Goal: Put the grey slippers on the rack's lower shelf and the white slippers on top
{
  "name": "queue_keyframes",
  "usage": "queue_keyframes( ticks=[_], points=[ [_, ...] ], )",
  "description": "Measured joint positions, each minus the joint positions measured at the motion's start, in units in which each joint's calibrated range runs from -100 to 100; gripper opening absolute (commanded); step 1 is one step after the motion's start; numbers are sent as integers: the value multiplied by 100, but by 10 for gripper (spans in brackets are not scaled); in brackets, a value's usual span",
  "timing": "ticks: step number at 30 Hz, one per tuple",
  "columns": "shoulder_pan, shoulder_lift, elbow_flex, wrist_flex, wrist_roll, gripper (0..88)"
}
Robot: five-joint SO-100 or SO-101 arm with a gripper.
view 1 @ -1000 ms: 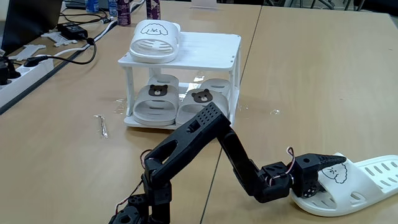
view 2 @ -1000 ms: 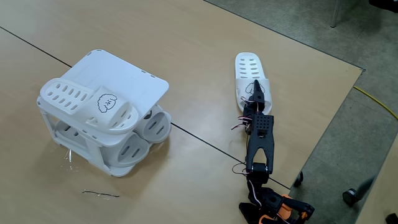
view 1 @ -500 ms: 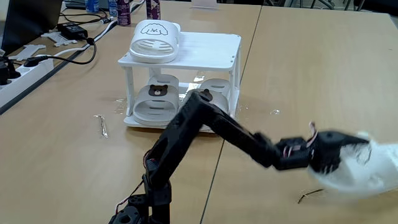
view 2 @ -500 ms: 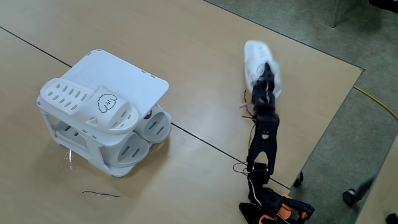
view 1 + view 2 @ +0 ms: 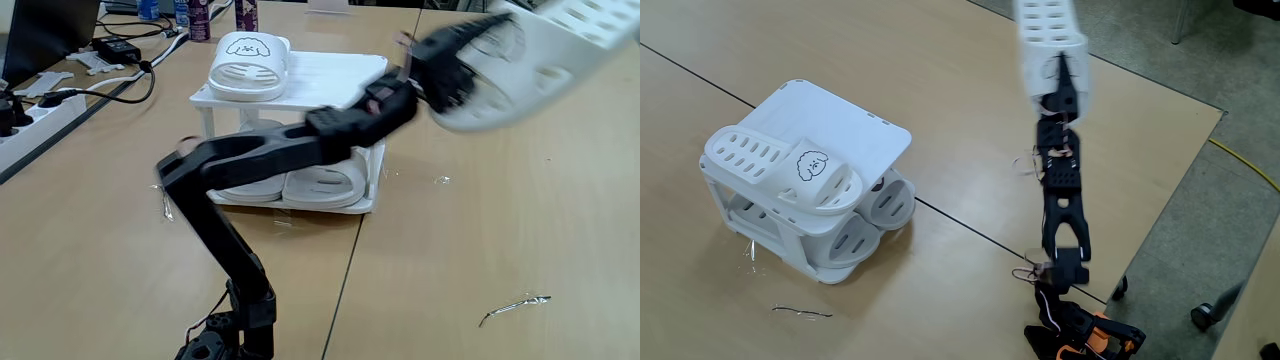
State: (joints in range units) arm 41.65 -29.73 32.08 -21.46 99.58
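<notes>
Both fixed views show the gripper (image 5: 462, 62) (image 5: 1057, 82) clamped on one of the white slippers (image 5: 535, 55) (image 5: 1048, 48), which is held in the air well above the table (image 5: 500, 220) (image 5: 940, 90). In a fixed view its long axis rises toward the upper right, heel end highest and slotted sole-side ridges blurred; in another fixed view the slotted end lies at the top edge, the puppy face toward the arm. The second white slipper (image 5: 247, 65) (image 5: 790, 170) lies flat on the solid top of the rack (image 5: 340, 80) (image 5: 835, 120), a small glossy white plastic frame. The grey slippers (image 5: 320, 185) (image 5: 875, 205) are seen side by side on the lower shelf (image 5: 290, 200), rounded ends outward, partly hidden by the black arm.
</notes>
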Motion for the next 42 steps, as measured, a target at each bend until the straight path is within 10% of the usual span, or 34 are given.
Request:
queue_keyframes(
  ticks=[12,38,42],
  points=[
    [-3258,-1534,-1069,3391,0,6],
    [-4247,6812,-8293,3451,0,8],
    [-4262,6936,-8311,3451,0,196]
  ],
)
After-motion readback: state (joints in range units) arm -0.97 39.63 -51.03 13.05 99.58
